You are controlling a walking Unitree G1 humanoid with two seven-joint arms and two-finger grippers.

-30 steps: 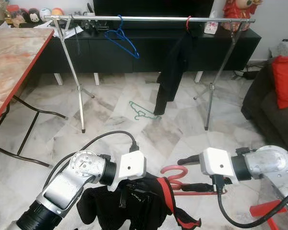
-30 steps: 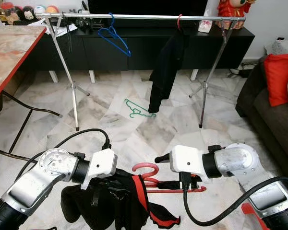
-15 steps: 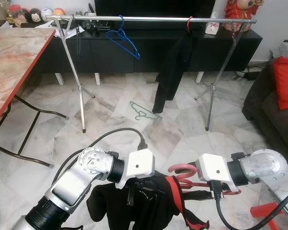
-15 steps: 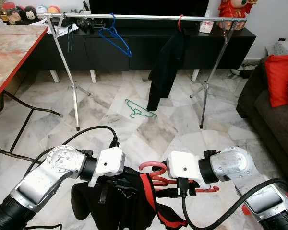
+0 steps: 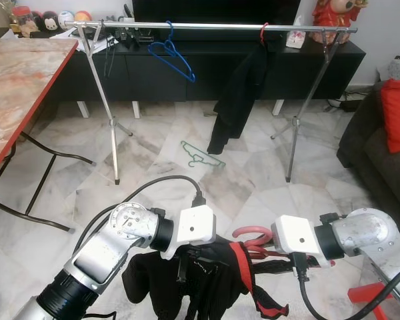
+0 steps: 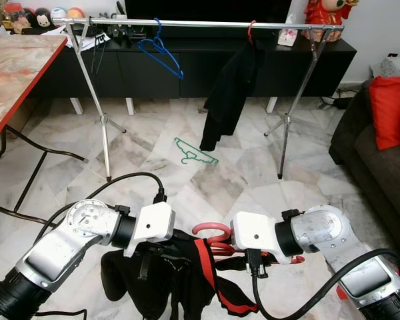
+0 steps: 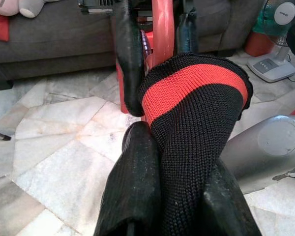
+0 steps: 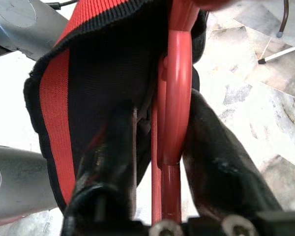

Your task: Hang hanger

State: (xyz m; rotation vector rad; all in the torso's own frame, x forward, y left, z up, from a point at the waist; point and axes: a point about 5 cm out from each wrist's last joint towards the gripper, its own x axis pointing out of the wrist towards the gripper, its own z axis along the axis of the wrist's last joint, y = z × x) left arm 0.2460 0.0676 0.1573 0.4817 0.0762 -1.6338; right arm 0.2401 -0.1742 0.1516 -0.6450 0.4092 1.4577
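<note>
Step in hand looks like dressing/carrying: the garment is going onto the red hanger (image 5: 253, 239), nothing hung yet.

- Left gripper (image 7: 174, 196): fingers pinched on the black knit garment (image 5: 193, 283) at its red-striped band, low and near, centre-left.
- Right gripper (image 8: 160, 162): fingers clamped narrow around the red hanger's shoulder, to the side of the hook; garment collar is bunching right against it. The two grippers are sitting close together, facing each other.
- Garment is drooping below both wrists, only partly on the hanger from what I can tell.
- Clothes rail (image 5: 207, 26) is standing far across the marble floor (image 5: 153, 160), well apart from the grippers. Already on it: a blue hanger (image 5: 172, 53) left of centre and a black garment on a red hook (image 5: 237, 100) right of centre. A green hanger (image 5: 201, 155) is lying on the floor under the rail.

Next, my read: finish seating the collar, let the left go, walk up, lift the hook over the bare stretch of rail between the two.
</note>
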